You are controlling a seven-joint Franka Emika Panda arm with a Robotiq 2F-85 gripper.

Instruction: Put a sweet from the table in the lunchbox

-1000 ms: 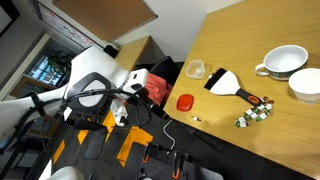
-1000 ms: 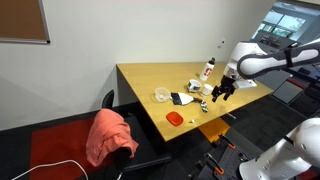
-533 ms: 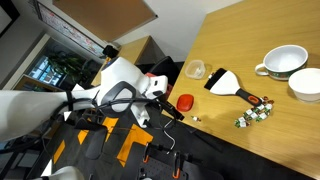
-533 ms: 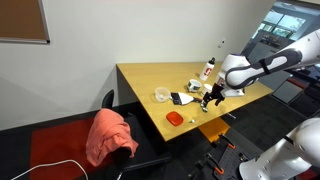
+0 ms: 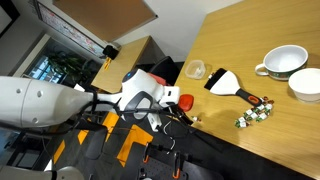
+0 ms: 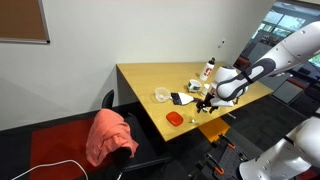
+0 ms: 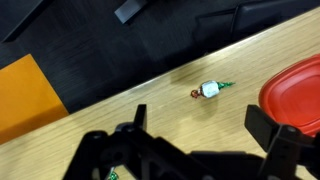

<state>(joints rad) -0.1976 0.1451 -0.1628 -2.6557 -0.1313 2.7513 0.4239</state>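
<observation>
The hand (image 7: pixel 198 130) hangs wide open above the sweet (image 7: pixel 208 89); it lies at the table's (image 7: pixel 165 110) robot-side edge, near the red-orange piece (image 7: pixel 295 95); centre the sweet between the fingers, descend straight, pinch gently.

The gripper (image 7: pixel 195 125) is black. Just ahead of it the sweet (image 7: pixel 209 89) is whitish with one green and one red-brown wrapper end, on the honey-yellow wood-grain table (image 7: pixel 165 108). Beside one finger the flat piece (image 7: pixel 296 95) is red-orange. Past the table edge the floor (image 7: pixel 90 50) is dark grey with an orange patch (image 7: pixel 28 95). The lunchbox (image 5: pixel 195 70), farther out, is translucent yellowish.
</observation>
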